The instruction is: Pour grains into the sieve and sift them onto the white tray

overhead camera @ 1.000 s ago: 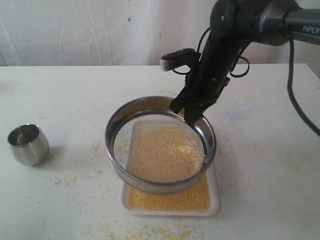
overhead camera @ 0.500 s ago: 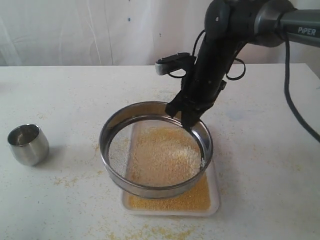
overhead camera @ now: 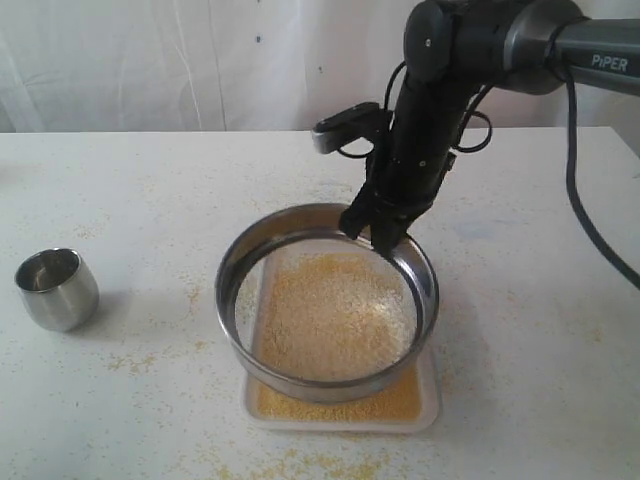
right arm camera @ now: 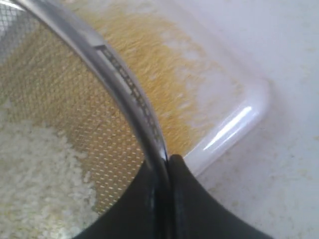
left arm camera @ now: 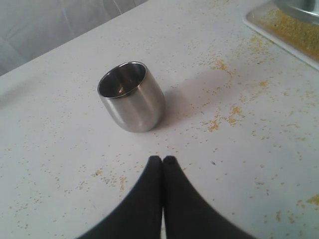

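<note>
Here the right gripper [overhead camera: 378,232] pinches the sieve [overhead camera: 322,385] rim between nearly touching fingers [right arm camera: 192,204], holding it over the tray [overhead camera: 428,408], grains [overhead camera: 330,318] inside. The left gripper [left arm camera: 162,160] is clenched empty, apart from the tray.

Bench [overhead camera: 110,190]: white matte top, wide, filling the lower view; soft faint shadows.
Cloth [overhead camera: 150,60]: white, creased, hanging behind the bench's far edge; a few small dark spots.
Light: even, diffuse, no hard glare.
</note>
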Available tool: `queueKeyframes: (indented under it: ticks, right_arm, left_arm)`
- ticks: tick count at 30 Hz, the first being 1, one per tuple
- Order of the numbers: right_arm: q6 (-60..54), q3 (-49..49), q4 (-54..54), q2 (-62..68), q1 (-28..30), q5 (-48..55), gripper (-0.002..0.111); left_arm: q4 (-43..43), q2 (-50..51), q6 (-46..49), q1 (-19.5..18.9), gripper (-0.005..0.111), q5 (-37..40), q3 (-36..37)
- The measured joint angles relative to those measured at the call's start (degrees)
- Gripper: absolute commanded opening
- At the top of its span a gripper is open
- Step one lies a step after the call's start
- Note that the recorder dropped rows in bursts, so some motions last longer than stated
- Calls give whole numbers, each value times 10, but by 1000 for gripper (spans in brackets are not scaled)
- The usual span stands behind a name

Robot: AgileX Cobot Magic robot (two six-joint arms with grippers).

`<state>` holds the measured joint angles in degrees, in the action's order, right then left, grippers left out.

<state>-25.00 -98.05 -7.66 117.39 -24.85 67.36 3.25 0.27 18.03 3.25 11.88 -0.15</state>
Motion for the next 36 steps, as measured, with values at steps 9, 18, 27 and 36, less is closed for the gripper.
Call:
queueKeyframes:
  ticks: [9,18,27,36]
  right_arm:
    - [46,1,-12,1,-7,-8,0]
    - [136,1,23,-1,-8,-35,0]
    - [163,3,56,2,6,-21,0]
    - [144,3,16,4,22,-26,0]
  left_arm:
    - [0,0,0,0,1,0,0]
    - [0,0,0,0,1,0,0]
    - [0,0,0,0,1,0,0]
    - [0,0,0,0,1,0,0]
